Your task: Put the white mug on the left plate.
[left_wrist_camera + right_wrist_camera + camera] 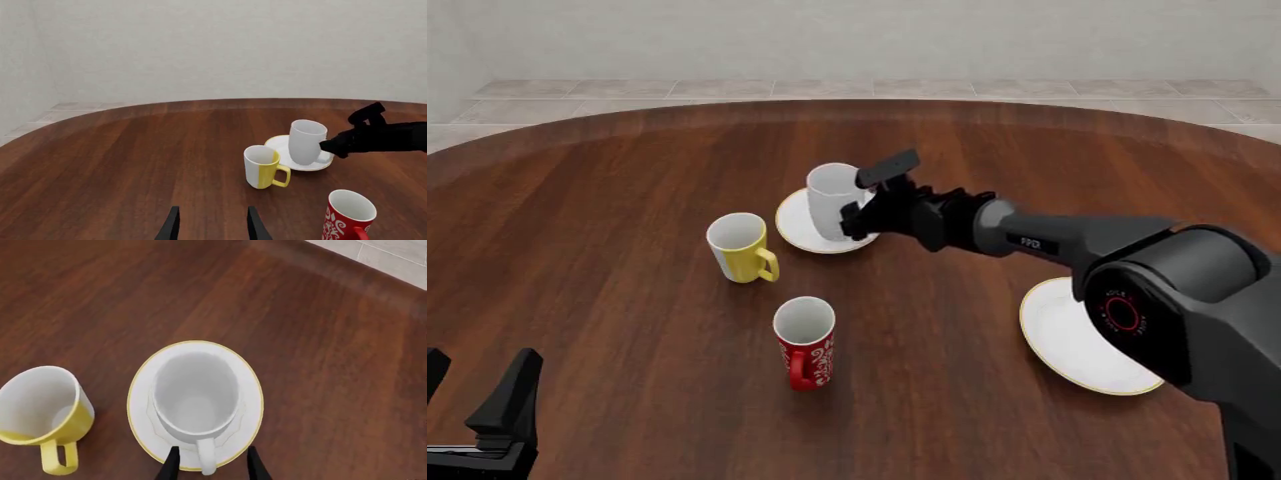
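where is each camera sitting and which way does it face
Front view: above and behind the arms, facing forward and down at the table; right arm crosses it.
Left wrist view: behind the left gripper, low, facing the mugs.
Right wrist view: behind the right gripper, looking down into the white mug on the left plate.
All share that mug.

You're looking at a bare sim room, not a real home or kitchen: a big rounded dark-wood table [627, 330] is filling most of the front view, plain pale walls [220, 45] are closing it in along the top, w/ beige tile floor [827, 88] showing as a strip at upper frame. Flat, clean rendering is giving it away as a simulator's test scene.
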You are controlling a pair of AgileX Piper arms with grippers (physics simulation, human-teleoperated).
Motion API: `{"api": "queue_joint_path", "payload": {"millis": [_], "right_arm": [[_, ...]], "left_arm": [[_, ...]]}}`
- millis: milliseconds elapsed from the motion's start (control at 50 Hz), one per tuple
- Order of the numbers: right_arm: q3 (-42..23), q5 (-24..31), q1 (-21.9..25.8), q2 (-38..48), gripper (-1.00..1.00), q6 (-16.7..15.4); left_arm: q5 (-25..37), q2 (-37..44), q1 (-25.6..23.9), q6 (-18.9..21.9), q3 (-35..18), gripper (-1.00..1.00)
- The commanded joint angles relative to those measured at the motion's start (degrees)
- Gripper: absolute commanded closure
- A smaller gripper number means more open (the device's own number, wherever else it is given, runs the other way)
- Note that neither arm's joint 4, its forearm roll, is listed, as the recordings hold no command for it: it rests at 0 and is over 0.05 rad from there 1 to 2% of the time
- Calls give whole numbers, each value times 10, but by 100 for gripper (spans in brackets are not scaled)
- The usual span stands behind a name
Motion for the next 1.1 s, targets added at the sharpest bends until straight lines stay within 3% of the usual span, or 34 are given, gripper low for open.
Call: {"api": "queue_joint_path", "payload": {"millis": [20,360,640,880,1100], "right_arm": [[-3,-1,-5,-1,-100,8],[8,-8,-5,-16,-100,13],[59,-17,0,-95,-100,8],[121,-18,8,-208,-100,-6],[225,-16,21,-414,-100,-20]], "left_arm": [[0,0,0,0,0,-100],[0,0,0,0,0,-100],[0,0,0,0,0,-100],[0,0,0,0,0,-100],[0,0,0,0,0,-100]]}}
